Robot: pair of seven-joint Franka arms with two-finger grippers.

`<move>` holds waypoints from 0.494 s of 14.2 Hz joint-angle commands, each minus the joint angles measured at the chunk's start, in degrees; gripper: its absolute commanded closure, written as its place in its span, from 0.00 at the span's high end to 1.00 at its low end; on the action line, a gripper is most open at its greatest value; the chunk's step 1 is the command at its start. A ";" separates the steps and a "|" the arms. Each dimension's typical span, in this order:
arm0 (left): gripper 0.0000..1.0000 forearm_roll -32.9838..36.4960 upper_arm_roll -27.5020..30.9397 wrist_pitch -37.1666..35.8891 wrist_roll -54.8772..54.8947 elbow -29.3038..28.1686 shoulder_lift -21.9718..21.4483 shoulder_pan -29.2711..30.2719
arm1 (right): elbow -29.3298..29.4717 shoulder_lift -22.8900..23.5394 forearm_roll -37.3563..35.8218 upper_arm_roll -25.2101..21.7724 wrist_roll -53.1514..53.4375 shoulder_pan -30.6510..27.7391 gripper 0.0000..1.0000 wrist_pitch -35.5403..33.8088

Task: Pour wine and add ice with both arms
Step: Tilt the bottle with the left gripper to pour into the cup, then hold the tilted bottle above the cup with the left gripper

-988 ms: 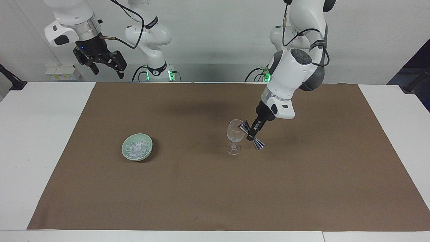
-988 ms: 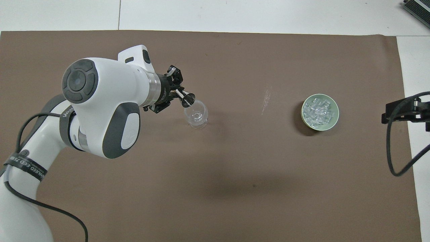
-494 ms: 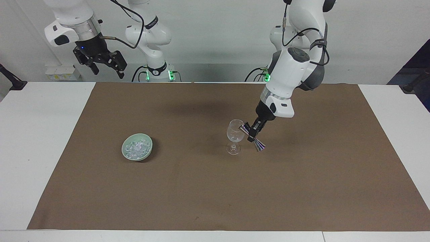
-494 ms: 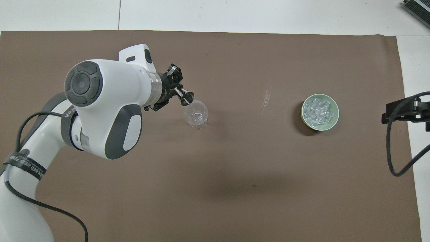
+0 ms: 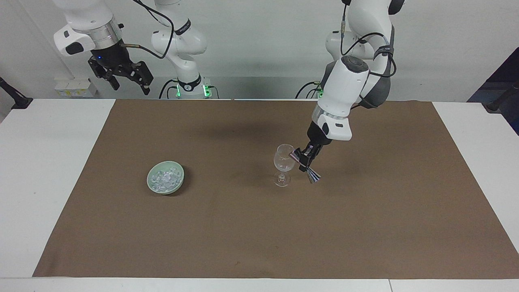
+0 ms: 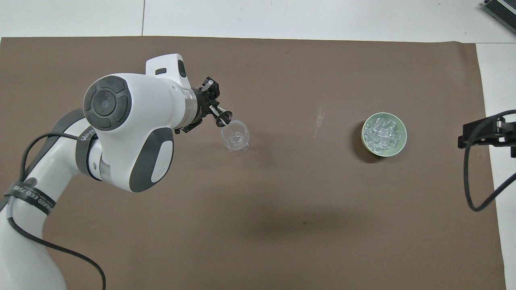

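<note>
A clear stemmed glass (image 5: 283,164) (image 6: 236,137) stands upright near the middle of the brown mat. My left gripper (image 5: 305,162) (image 6: 213,110) is shut on a shiny metal double-cone jigger (image 5: 303,164) (image 6: 223,118), tilted so one cup rests at the glass's rim. The ice (image 5: 165,177) (image 6: 383,132) lies as a glittery heap in a pale green bowl (image 5: 152,187) (image 6: 397,150) toward the right arm's end of the table. My right gripper (image 5: 126,83) hangs open, high above the mat's edge by its own base, and waits. No wine shows in the glass.
The brown mat (image 5: 259,227) covers most of the white table (image 5: 40,162). The left arm's big white forearm (image 6: 129,129) covers part of the mat in the overhead view. A black cable (image 6: 469,177) loops at the right arm's end.
The left arm's wrist and forearm have risen and swung a little, with the jigger still tilted at the glass's rim. The right arm and the bowl have stayed put.
</note>
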 commanded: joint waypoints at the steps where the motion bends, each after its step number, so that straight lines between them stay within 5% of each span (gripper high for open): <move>1: 0.00 2.28 1.01 1.37 -0.50 -0.01 0.03 -1.22 | 0.50 -0.01 0.62 0.30 -1.03 -0.70 1.00 -0.53; 7: 0.00 3.43 1.01 2.25 -0.68 -0.10 0.03 -1.66 | 0.50 -0.01 0.54 0.30 -1.12 -0.70 1.00 -0.53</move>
